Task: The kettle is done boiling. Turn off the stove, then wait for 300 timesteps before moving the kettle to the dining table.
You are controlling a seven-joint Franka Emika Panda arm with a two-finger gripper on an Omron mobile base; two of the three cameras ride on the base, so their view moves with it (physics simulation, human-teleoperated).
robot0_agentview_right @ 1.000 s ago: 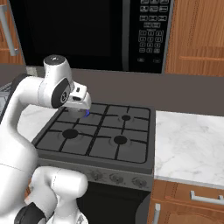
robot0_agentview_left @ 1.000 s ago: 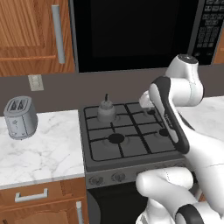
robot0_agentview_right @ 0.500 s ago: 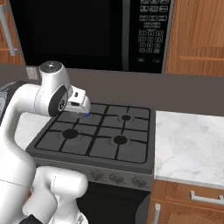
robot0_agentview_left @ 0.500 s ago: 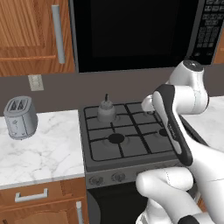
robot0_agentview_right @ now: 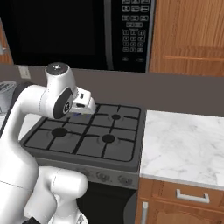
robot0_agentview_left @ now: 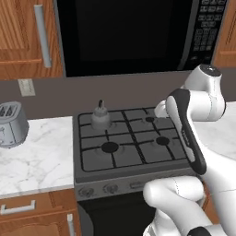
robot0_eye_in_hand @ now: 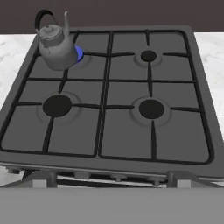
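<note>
The small grey kettle (robot0_agentview_left: 100, 117) (robot0_eye_in_hand: 54, 46) stands on the back left burner of the stove (robot0_agentview_left: 131, 143) (robot0_agentview_right: 87, 140) (robot0_eye_in_hand: 113, 109). A blue flame (robot0_eye_in_hand: 79, 53) shows under its right side. My gripper (robot0_eye_in_hand: 111, 179) hovers above the stove's front part, looking down over all the burners. It is open and empty, its tips wide apart. In the right base view the white hand (robot0_agentview_right: 83, 103) hangs over the back left burner and my arm hides the kettle. The front knobs (robot0_agentview_left: 97, 189) (robot0_agentview_right: 103, 176) line the stove's face. The dining table is out of view.
A black microwave (robot0_agentview_left: 124, 37) (robot0_agentview_right: 87, 30) hangs above the stove. A silver toaster (robot0_agentview_left: 11, 125) sits on the left marble counter (robot0_agentview_left: 41, 161). Another marble counter (robot0_agentview_right: 186, 140) lies right of the stove, with wooden cabinets (robot0_agentview_right: 188, 39) above it.
My arm has shifted a little, with its upper joint swinging rightward in the left base view. The jaws stay open and the kettle has not moved.
</note>
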